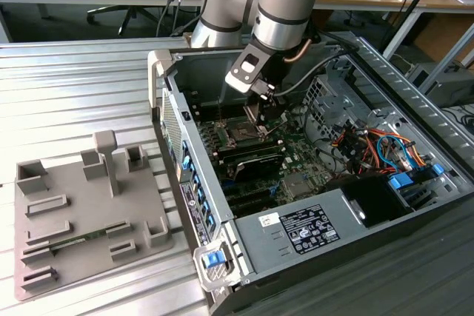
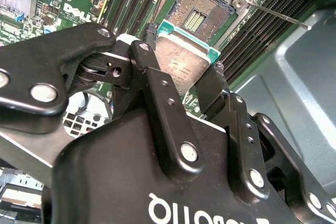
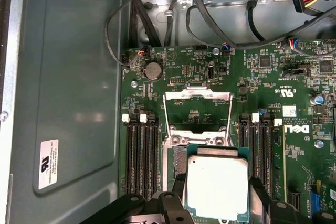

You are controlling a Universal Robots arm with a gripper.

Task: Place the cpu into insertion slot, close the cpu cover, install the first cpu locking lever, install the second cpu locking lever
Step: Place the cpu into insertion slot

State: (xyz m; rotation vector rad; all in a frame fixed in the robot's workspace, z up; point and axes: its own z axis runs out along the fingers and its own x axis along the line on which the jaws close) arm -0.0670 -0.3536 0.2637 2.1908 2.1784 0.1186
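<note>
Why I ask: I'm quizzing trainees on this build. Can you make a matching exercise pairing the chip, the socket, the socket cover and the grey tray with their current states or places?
Things:
1. chip
2. socket
3. socket cover
4. grey tray

States or places:
A. swung open
B. on the ribbed table, at the exterior view's left
C. gripped between the jaws, not yet seated
D. empty, contacts bare

Pairs: 1-C, 2-D, 3-A, 4-B
</note>
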